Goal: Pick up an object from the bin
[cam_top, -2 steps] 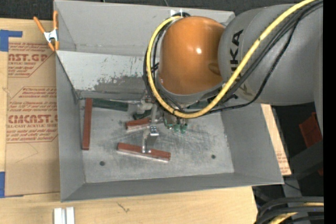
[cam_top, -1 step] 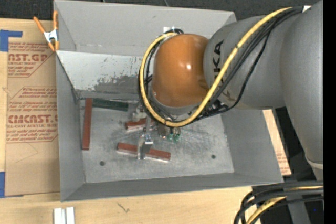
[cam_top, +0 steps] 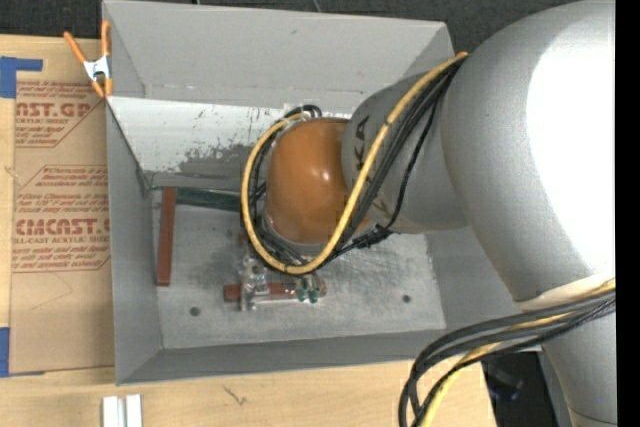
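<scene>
My gripper (cam_top: 264,291) is low over the bin floor near the front middle, just below the arm's orange cover. A small red-brown bit (cam_top: 232,293) sits right against its left side; whether it is held I cannot tell. A long red-brown bar (cam_top: 165,237) lies along the bin's left wall, well to the left of the gripper. A dark green bar (cam_top: 205,199) lies across the back of the floor, its right end hidden under the orange cover.
The arm comes in from the right and hides part of the back of the bin floor. Bare scuffed floor shows between the red-brown bar and the gripper, and along the front wall.
</scene>
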`<move>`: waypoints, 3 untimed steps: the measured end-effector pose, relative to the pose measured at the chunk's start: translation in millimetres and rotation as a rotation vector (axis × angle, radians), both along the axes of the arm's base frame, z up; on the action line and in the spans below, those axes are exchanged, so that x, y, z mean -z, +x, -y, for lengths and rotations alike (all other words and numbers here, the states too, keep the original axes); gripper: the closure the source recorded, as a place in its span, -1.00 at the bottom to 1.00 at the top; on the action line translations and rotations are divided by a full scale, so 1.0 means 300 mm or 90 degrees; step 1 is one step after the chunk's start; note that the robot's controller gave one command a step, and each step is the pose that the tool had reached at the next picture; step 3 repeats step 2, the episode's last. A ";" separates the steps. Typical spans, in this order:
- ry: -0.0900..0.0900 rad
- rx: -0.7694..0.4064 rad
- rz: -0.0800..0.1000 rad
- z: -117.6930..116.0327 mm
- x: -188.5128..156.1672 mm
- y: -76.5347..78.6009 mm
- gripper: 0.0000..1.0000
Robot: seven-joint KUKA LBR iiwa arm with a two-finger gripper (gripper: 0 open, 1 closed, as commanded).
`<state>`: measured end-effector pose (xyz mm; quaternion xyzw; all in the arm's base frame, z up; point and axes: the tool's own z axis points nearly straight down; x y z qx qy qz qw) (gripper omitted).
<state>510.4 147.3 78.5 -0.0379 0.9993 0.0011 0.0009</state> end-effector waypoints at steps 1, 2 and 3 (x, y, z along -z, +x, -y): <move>0.000 0.000 0.000 0.000 0.000 0.000 1.00; -0.002 -0.017 -0.001 0.051 -0.568 0.041 1.00; -0.002 -0.017 -0.001 0.051 -0.568 0.041 1.00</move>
